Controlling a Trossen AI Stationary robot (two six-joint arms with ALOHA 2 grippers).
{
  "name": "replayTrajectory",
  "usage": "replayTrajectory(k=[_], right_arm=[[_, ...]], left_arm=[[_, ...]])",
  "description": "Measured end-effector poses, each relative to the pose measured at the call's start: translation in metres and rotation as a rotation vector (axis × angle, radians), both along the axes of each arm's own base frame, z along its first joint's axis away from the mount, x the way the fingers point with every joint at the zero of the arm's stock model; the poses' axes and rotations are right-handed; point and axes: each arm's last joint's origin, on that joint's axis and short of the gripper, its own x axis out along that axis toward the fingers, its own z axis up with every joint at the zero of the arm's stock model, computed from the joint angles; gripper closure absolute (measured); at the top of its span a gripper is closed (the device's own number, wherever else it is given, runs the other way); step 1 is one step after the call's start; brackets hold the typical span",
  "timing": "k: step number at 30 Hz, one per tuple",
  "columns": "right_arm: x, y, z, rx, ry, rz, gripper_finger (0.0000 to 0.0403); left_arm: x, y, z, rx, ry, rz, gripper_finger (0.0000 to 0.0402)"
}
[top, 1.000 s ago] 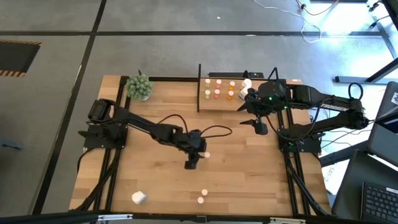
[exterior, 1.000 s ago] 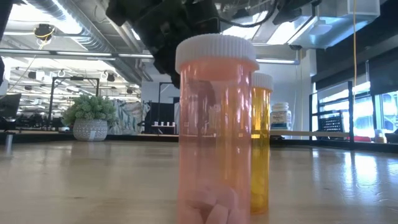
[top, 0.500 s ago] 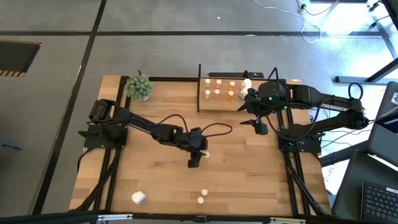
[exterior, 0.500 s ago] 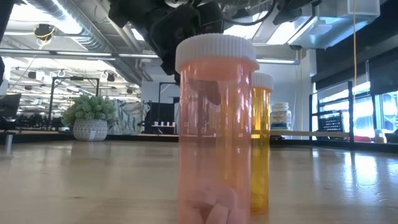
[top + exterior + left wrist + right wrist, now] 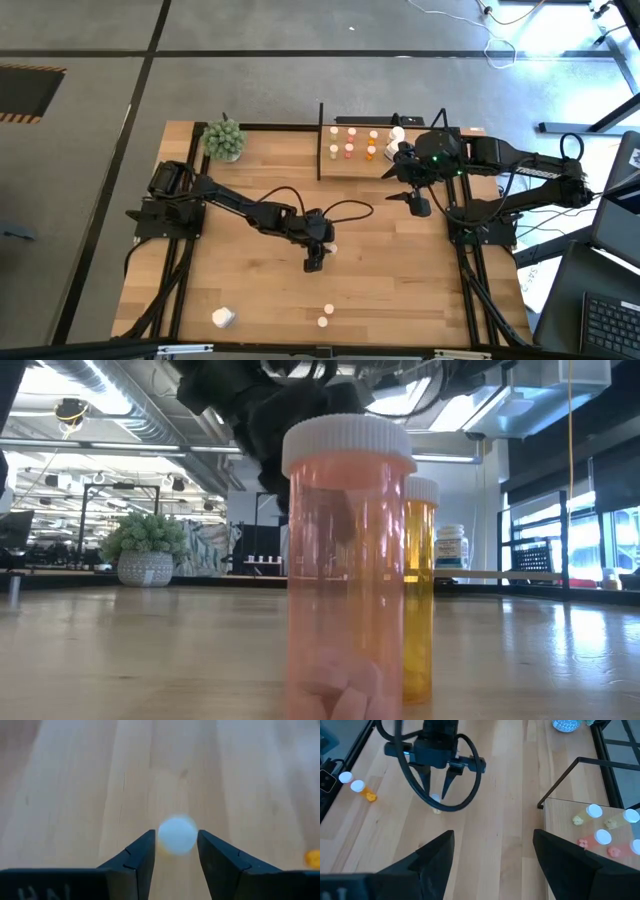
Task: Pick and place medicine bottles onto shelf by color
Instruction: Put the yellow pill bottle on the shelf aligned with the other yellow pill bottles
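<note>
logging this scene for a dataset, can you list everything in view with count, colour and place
bottles on shelf: at least six, white caps over yellowish, pink and orange bodies, in rows on the shelf
bottle in the middle: one, white cap, between the left hand's fingers
bottles at the near edge: two, pink and orange bodies, white caps
large bottle: one, white, near-left corner
plant: one, green, far-left corner
table: one, light wood
left hand: one, dark, open, table centre
right hand: one, dark, open, beside the shelf
</note>
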Motion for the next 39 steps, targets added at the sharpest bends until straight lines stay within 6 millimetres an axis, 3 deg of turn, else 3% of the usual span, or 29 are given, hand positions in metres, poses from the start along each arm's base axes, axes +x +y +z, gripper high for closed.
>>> replayTrajectory(k=[39], right_arm=[[0.0, -0.0001, 0.0, 0.001, 0.0, -0.002, 0.013]], left_arm=[[0.0015, 0.0034, -0.0038, 0.021, 0.002, -0.021, 0.026]])
